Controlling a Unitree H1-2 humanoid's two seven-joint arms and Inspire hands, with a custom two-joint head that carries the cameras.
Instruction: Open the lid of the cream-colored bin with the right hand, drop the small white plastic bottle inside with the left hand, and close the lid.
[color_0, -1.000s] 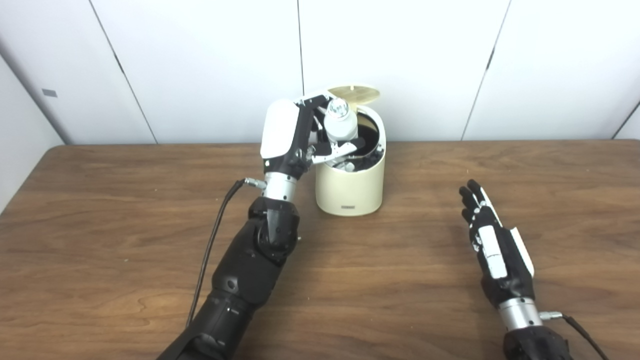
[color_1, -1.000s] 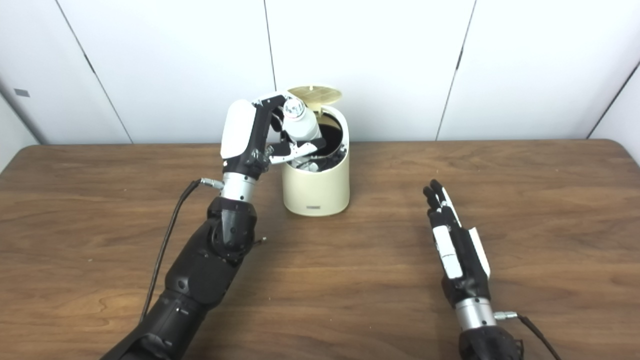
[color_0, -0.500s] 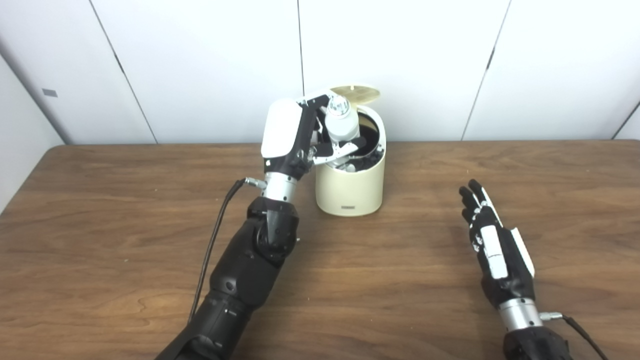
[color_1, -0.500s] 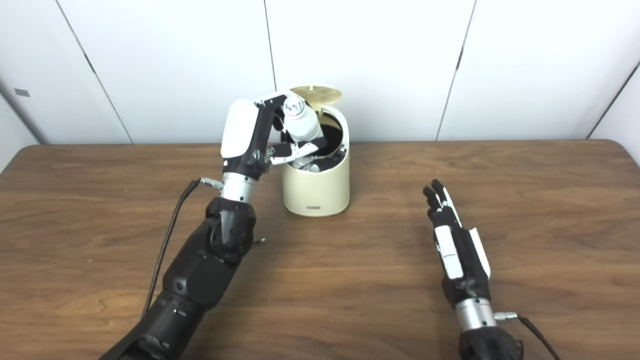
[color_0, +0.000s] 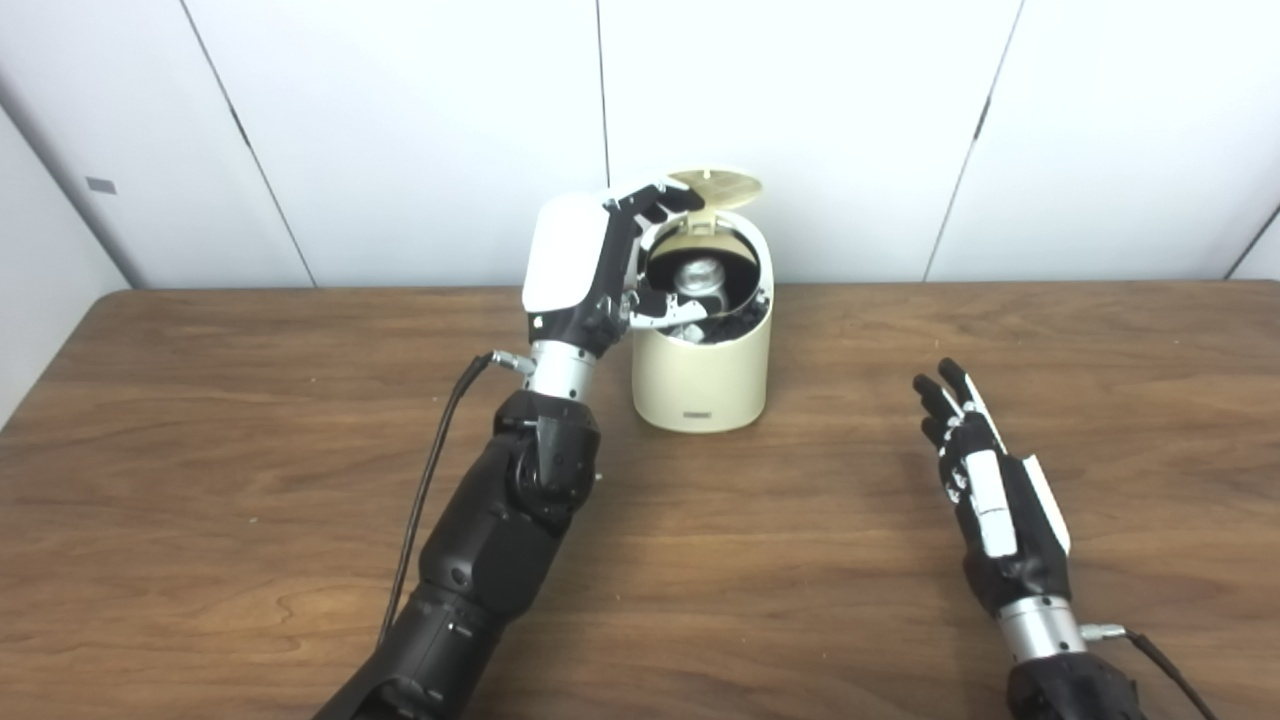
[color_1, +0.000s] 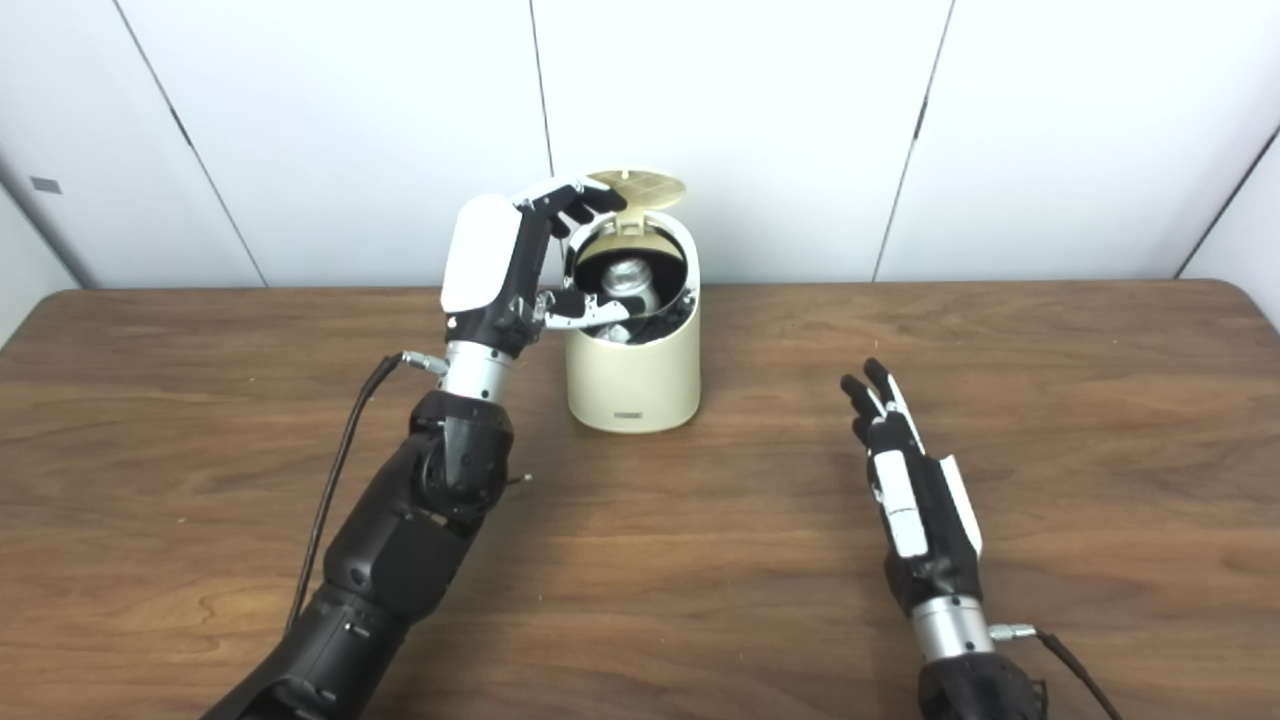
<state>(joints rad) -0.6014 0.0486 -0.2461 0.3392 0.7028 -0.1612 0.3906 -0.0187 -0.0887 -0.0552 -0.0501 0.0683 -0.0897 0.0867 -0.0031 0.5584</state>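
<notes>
Near the desk's (color_0: 200, 520) back edge, the left hand (color_0: 600, 262) is hovering partly open over the bin (color_0: 702, 375) holding the bottle (color_0: 697, 277), while the right hand (color_0: 985, 490) is hovering open.

Matt wood-grain table (color_0: 200, 420), smooth glossy plastic bin (color_0: 700, 375)

1. Left arm reaches forward, forearm raised; left hand (color_0: 585, 262) upright, white back toward camera, fingers partly curled, holding nothing.
2. Right hand (color_0: 985, 490) low, edge-on, fingers extended forward and slightly apart, holding nothing; wrist near bottom edge.
</notes>
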